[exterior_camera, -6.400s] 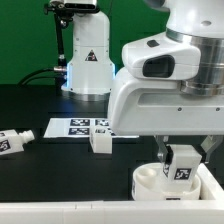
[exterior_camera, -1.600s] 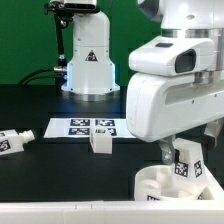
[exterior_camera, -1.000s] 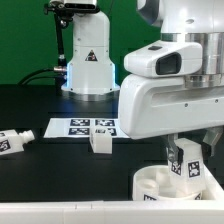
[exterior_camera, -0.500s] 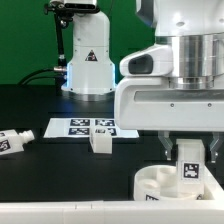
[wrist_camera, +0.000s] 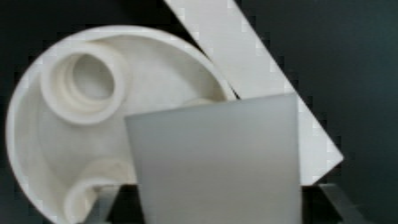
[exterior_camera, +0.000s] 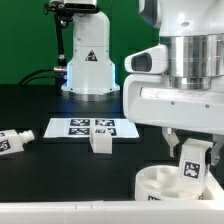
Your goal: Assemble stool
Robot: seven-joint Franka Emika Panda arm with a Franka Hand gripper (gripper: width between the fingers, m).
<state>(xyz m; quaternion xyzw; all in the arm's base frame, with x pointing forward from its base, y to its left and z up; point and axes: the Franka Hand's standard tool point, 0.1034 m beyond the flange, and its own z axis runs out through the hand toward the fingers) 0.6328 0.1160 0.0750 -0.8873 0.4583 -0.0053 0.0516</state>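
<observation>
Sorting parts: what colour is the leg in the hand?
Leg: white, black-and-white tag; exterior view shows best.

The arm [exterior_camera: 190,20] is wearing glossy white rounded shells, with a grey metallic band [exterior_camera: 195,55] ringing it and a dark grey oval inset [exterior_camera: 143,62] showing on one side. Its boxy white housing [exterior_camera: 180,100] is ending in dark fingers [exterior_camera: 171,146]. The white base [exterior_camera: 95,80] is bearing a black triangle mark [exterior_camera: 88,57].

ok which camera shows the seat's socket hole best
The wrist view: the seat disc fills much of it, with two round sockets facing the camera. The exterior view shows the seat's open top, partly covered by the leg.
</observation>
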